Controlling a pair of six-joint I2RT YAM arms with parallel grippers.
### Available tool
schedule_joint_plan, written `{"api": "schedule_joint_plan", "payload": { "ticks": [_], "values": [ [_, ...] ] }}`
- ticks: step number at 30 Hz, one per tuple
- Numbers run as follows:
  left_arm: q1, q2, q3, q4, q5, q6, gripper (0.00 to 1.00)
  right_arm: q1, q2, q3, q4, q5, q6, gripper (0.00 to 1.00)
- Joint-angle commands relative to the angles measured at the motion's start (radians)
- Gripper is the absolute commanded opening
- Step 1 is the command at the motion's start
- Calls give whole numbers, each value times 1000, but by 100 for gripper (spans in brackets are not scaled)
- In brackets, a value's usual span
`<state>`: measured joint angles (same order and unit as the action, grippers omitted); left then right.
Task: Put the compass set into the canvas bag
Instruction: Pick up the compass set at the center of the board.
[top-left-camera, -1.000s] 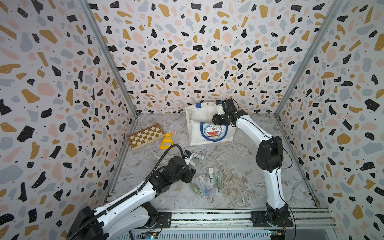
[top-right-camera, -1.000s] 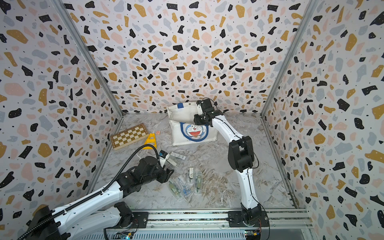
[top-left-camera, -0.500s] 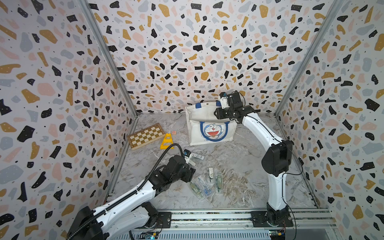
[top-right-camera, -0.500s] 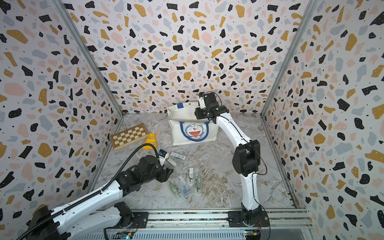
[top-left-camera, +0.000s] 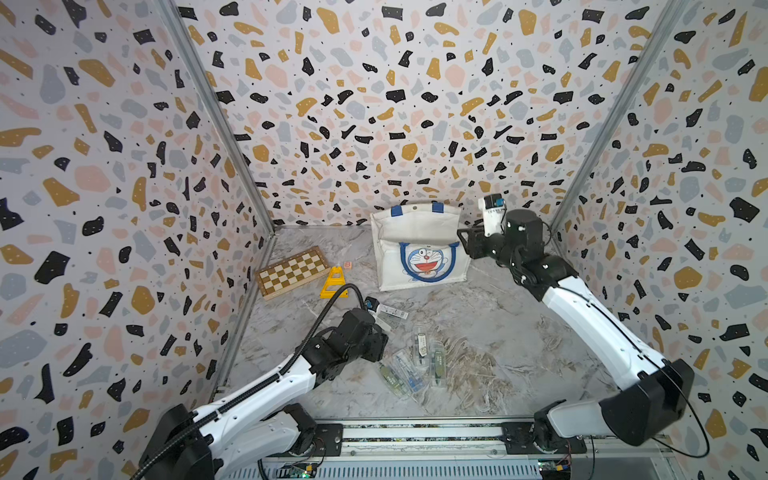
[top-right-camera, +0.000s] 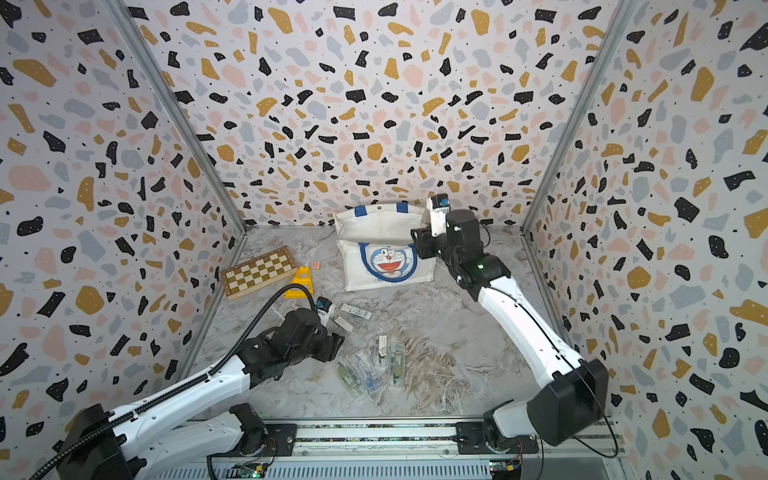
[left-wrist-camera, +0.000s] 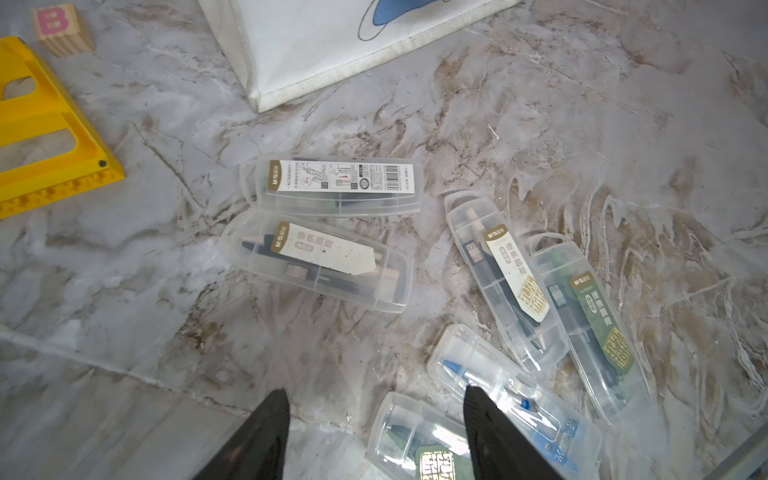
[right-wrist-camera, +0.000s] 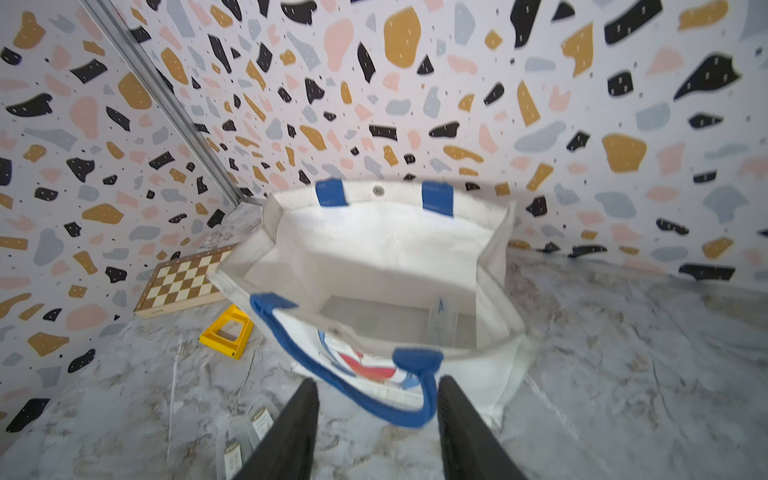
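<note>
Grey marbled floor (top-left-camera: 498, 316), scuffed brown at lower centre, is boxed in by terrazzo-print walls (top-left-camera: 374, 104), with a metal rail (top-left-camera: 415, 432) along the bottom edge. The bag (top-left-camera: 419, 232) stands open at centre, against the back wall. Compass sets (top-left-camera: 415, 361) in clear cases lie scattered below it. The left gripper (left-wrist-camera: 374, 399) hovers over them, jaws apart and empty. The right gripper (right-wrist-camera: 376, 384), at the bag's right rim, is also spread, the blue handle (right-wrist-camera: 395, 415) hanging loose below, clear of its jaws.
</note>
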<state>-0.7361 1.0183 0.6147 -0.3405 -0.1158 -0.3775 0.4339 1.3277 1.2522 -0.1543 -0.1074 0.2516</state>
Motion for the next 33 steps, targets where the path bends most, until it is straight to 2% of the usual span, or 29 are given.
{"api": "schedule_joint_plan", "payload": {
  "ticks": [1, 6, 9, 14, 21, 33],
  "values": [
    [-2, 25, 46, -39, -77, -99, 67, 9, -104, -209, 185, -2, 84, 48],
    [-2, 101, 113, -125, -131, -270, 67, 73, -197, -476, 290, -27, 85, 48],
    [-2, 146, 114, -105, -123, -357, 67, 102, -231, -621, 418, -62, 80, 49],
    [-3, 208, 141, -111, -130, -460, 69, 150, -239, -786, 617, -35, 54, 49],
    [-6, 278, 178, -86, -151, -527, 70, 158, -186, -873, 716, 33, 49, 49],
    [-14, 555, 347, -105, -143, -627, 71, 195, -175, -900, 748, 107, 48, 49]
  ]
}}
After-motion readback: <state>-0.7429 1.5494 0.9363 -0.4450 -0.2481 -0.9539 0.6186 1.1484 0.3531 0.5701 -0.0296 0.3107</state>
